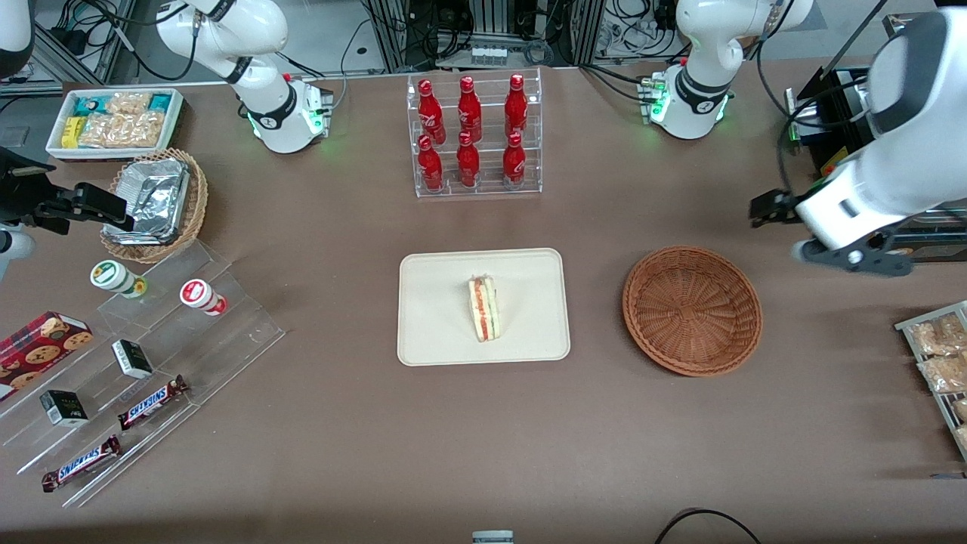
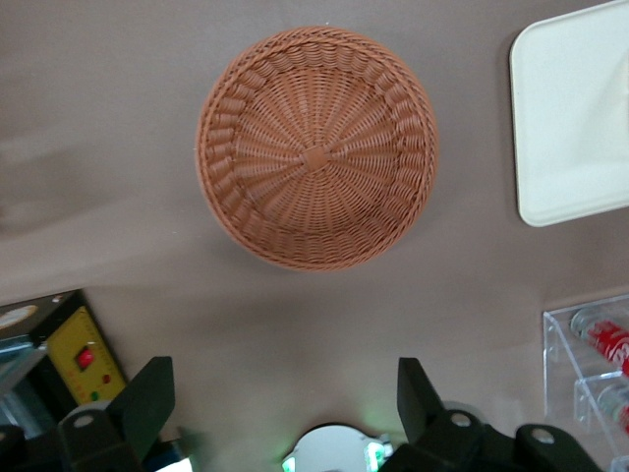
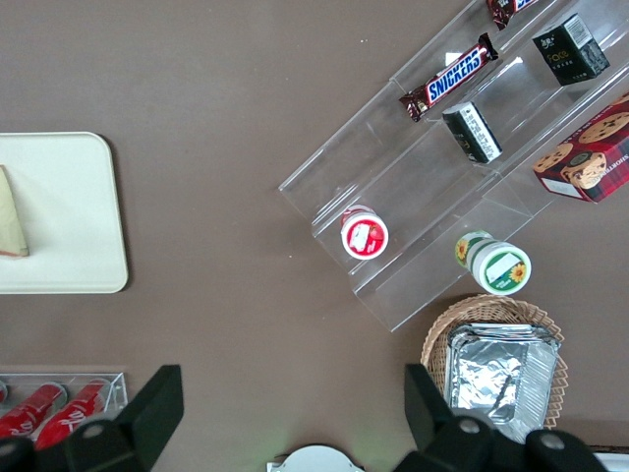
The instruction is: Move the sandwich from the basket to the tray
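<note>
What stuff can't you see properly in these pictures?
- Sandwich on the tray: the right wrist view cuts it off at the picture's edge; the left wrist view shows only a bare corner of the tray.
- Gripper, open and holding nothing, above the table beside the empty basket: the front view shows only part of it, at the arm's dark end.
- Snack packets at the working arm's end: cut off by the front view's edge.

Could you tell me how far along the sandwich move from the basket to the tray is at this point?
It looks finished. The sandwich lies on the tray, and the basket holds nothing. Nothing is in hand: the left hand is open and empty, raised above the table at the working arm's end, farther from the front camera than the basket. Nothing appears left except, perhaps, parking the arm.
</note>
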